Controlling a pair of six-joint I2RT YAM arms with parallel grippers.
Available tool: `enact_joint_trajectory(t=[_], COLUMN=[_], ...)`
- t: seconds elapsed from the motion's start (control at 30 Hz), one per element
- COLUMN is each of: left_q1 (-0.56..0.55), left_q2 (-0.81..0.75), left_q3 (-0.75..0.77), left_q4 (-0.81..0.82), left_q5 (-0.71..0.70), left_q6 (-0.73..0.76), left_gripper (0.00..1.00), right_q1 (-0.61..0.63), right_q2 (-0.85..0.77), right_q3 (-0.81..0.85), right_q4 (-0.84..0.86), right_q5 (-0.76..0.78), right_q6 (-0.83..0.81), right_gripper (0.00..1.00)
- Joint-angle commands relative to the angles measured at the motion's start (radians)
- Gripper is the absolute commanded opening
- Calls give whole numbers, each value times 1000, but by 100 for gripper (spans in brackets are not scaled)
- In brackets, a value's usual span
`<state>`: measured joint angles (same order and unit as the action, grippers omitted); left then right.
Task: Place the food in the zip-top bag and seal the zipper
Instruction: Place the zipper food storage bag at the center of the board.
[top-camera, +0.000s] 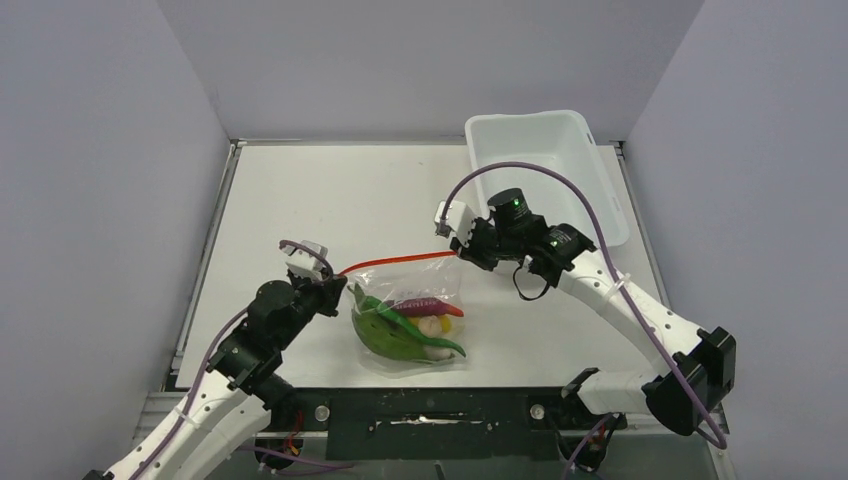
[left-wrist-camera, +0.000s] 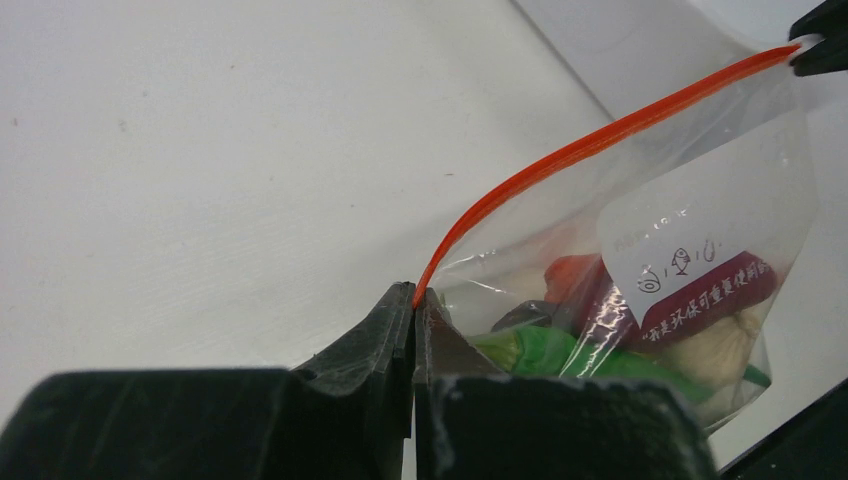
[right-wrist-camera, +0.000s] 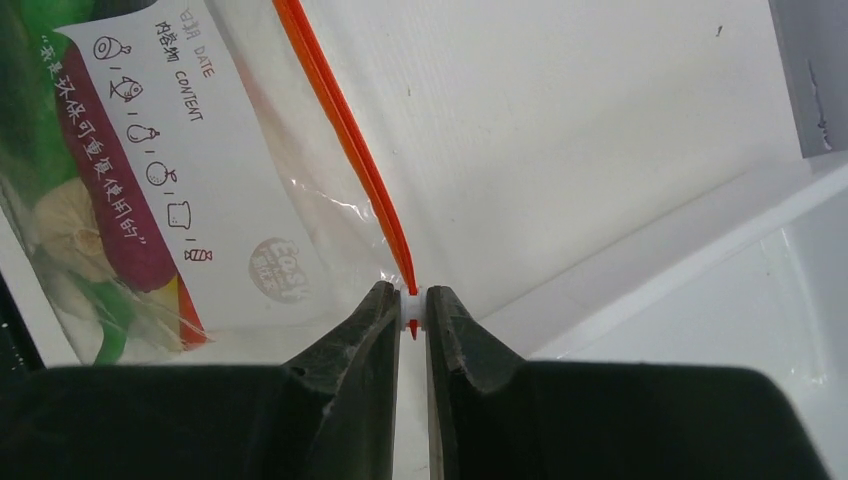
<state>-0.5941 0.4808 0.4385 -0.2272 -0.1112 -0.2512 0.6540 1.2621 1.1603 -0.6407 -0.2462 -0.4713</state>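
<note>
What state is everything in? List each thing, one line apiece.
bag: held up by its mouth corners, food inside.
zipper: stretched between both grippers; looks pressed together, full seal unclear.
food: inside the bag, bunched at its bottom.
left gripper: shut on one end of the zipper.
right gripper: shut on the other end of the zipper.
tub: upright, untouched.

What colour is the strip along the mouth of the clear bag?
Red-orange. The zipper shows best in the left wrist view.
</note>
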Motion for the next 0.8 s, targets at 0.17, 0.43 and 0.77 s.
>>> enact_joint_trajectory(t=[0.17, 0.43, 0.77], left_q1=[5, 7, 9], left_q2=[77, 170, 177], left_q3=[41, 38, 56], left_q4=[159, 224, 255], left_q5=[-163, -201, -255], left_q6=[12, 7, 30], left_gripper=[0, 0, 8], right_q1=[-53, -67, -53], right_q2=[65, 149, 13], right_q3=[107, 177, 115], right_q4=[262, 307, 411], right_q5=[-48, -40, 65], right_q6=[-50, -6, 235], right_gripper=[7, 19, 65])
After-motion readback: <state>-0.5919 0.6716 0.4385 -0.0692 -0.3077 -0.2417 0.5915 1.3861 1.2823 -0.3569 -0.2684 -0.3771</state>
